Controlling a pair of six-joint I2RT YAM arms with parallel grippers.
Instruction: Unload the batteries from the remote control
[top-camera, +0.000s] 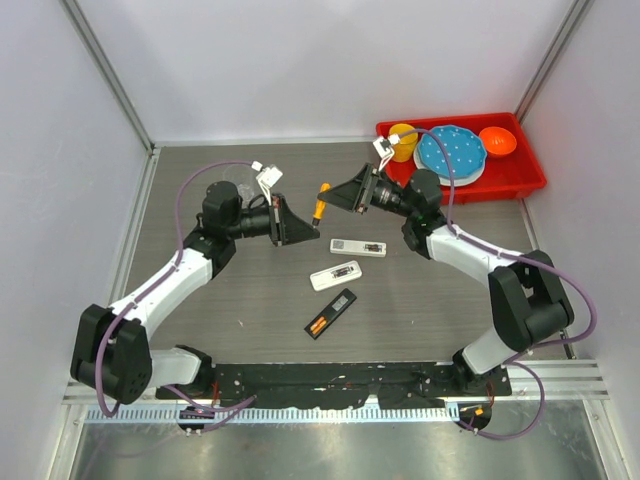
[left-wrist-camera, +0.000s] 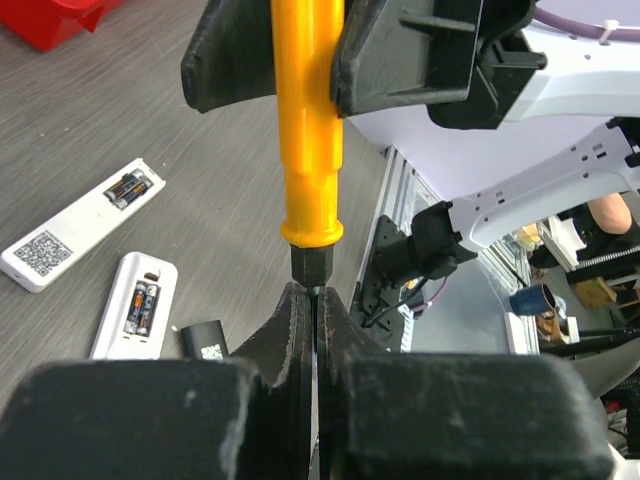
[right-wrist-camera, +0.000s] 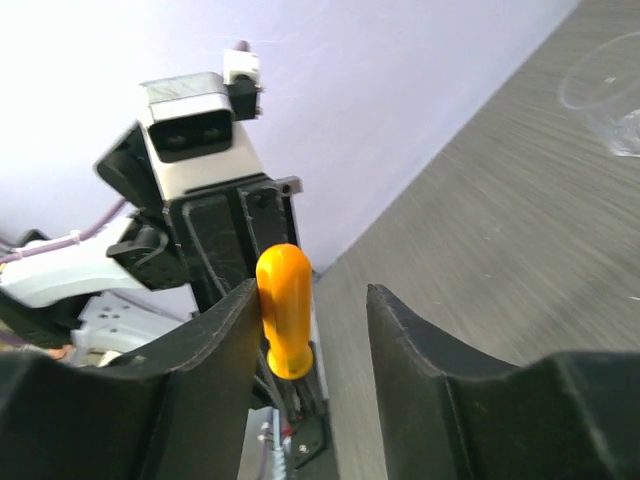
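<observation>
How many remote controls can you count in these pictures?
3, lying in a loose row: the far white remote, the middle white remote just nearer, and the black remote at the near end. None appears to be hidden.

The screwdriver has its shaft hidden between the fingers of the left pincer, and its handle top is cut off. A blurred clear cup runs off-frame. That pincer hides most of the black remote.

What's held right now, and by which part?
Left end effector pinches the orange-handled tool by its thin tip. Right end effector straddles the orange handle, one finger clear, not gripping.
</observation>
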